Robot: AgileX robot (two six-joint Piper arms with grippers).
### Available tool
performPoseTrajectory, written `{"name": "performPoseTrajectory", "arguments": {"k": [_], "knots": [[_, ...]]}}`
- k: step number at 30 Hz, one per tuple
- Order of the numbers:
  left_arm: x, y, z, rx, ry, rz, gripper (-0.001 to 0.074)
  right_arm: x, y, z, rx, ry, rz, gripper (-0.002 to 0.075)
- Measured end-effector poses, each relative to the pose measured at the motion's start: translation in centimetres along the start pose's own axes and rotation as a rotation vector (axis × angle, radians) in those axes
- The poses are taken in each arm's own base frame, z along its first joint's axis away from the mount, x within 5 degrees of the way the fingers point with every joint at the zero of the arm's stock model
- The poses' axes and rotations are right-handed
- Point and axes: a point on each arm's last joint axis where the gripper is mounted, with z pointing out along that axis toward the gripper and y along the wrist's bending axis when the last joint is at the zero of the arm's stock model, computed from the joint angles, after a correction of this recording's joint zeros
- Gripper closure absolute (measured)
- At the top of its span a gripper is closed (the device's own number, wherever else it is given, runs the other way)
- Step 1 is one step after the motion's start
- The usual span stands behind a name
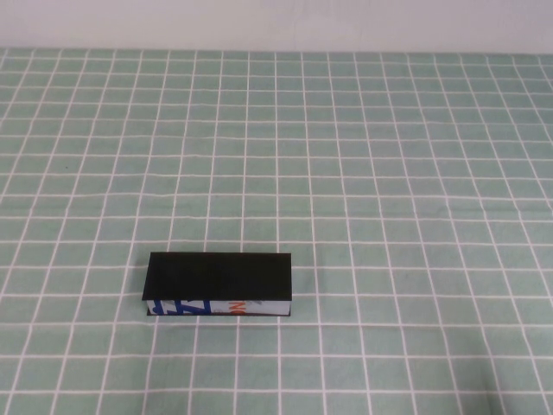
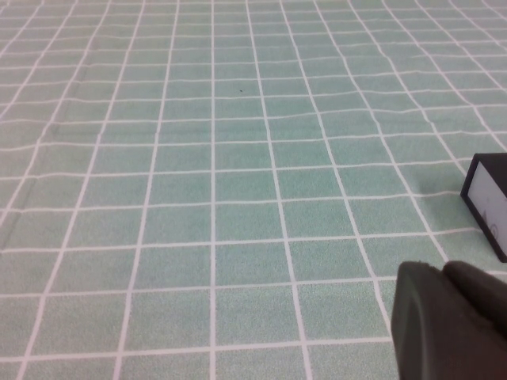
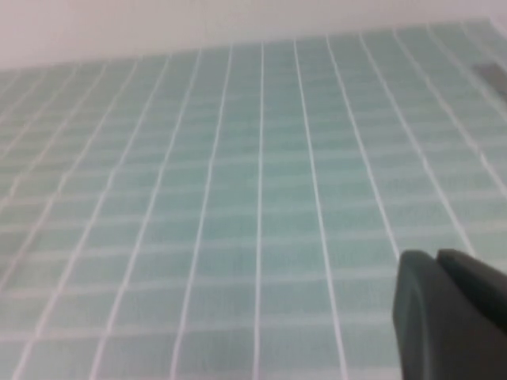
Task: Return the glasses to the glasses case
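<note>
The glasses case (image 1: 219, 278) lies shut on the green checked cloth, left of centre near the front, with its white edge printed blue and orange facing me. The glasses are not in view. Neither arm shows in the high view. In the left wrist view my left gripper (image 2: 444, 269) is shut and empty, low over the cloth, with one end of the case (image 2: 489, 202) a short way beyond it. In the right wrist view my right gripper (image 3: 436, 255) is shut and empty above bare cloth.
The green cloth with white grid lines (image 1: 389, 173) covers the whole table. A pale wall (image 1: 276, 22) runs along the far edge.
</note>
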Motion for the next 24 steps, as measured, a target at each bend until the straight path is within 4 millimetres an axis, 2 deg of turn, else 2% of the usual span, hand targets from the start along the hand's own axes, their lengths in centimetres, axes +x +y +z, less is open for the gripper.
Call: {"name": "performPoseTrajectory", "arguments": {"k": [5, 24], "knots": [[0.0, 0.0, 0.0, 0.000, 0.000, 0.000, 0.0737, 1.2, -0.1, -0.2, 0.007, 0.115, -0.001, 0.0739], [0.0, 0.0, 0.0, 0.000, 0.000, 0.000, 0.0737, 1.2, -0.1, -0.2, 0.010, 0.119, -0.011, 0.0739]]}}
